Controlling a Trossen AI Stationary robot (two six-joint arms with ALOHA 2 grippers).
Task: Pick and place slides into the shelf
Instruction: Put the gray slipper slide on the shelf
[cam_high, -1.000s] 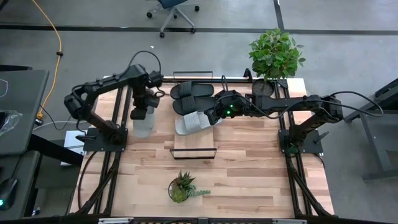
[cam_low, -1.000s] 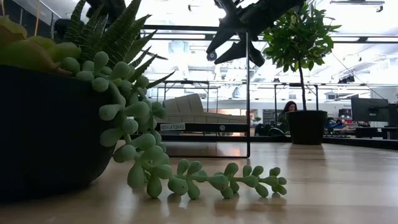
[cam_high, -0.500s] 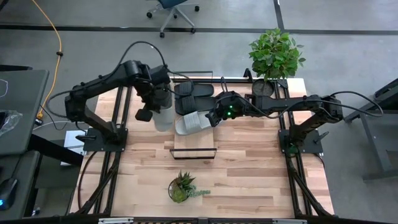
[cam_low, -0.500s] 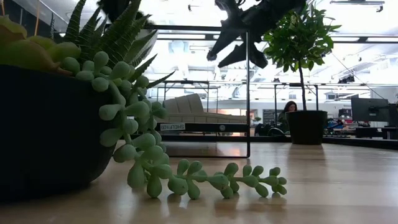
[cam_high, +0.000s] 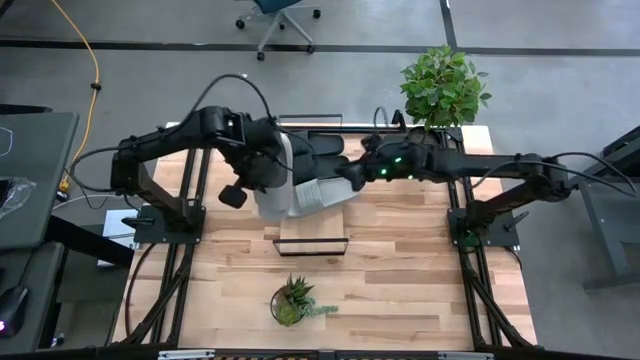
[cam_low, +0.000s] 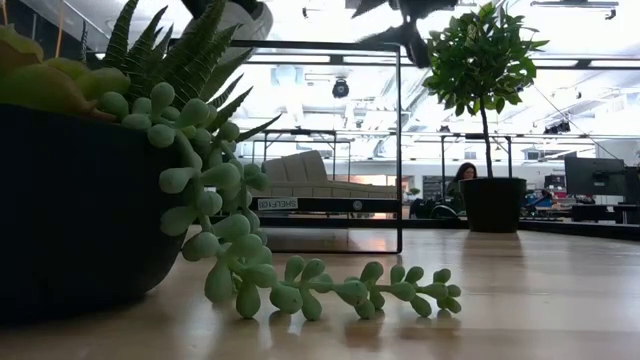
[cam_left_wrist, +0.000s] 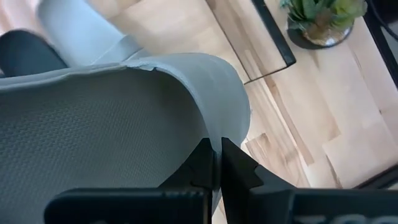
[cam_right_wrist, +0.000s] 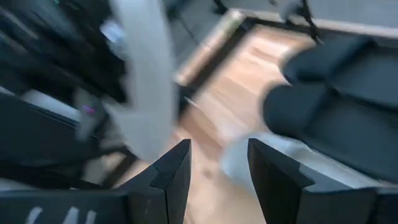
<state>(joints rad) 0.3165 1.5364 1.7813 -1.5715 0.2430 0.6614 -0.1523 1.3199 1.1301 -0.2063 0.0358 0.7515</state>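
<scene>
My left gripper (cam_left_wrist: 216, 167) is shut on a light grey slide (cam_high: 276, 188) held in the air at the shelf's left side. The shelf (cam_high: 311, 229) is a narrow wooden board with black wire ends, running from far to near. A second grey slide (cam_high: 322, 193) lies on its middle, and two black slides (cam_high: 322, 150) lie at its far end. My right gripper (cam_high: 352, 172) hovers open just above the grey slide on the shelf, with nothing between its fingers (cam_right_wrist: 177, 177). My left gripper pinches the grey slide's sole edge (cam_left_wrist: 225, 134) at one rounded end between its two fingers. The fingers come from above, pointing steeply down. The slide is lifted clear of the table and tilted, most of it lying toward the shelf.
A small succulent pot (cam_high: 291, 302) stands near the table's front edge, beyond the shelf's near wire end (cam_high: 312, 247). A tall potted plant (cam_high: 441, 88) stands at the far right corner. Bare wood lies to the right of the shelf (cam_high: 400, 240).
My left gripper has risen and swung toward the table's right, carrying the grey slide up from the table to the shelf's left side and turning it. My right gripper has risen a little from the grey slide on the shelf, its finger gap unchanged.
</scene>
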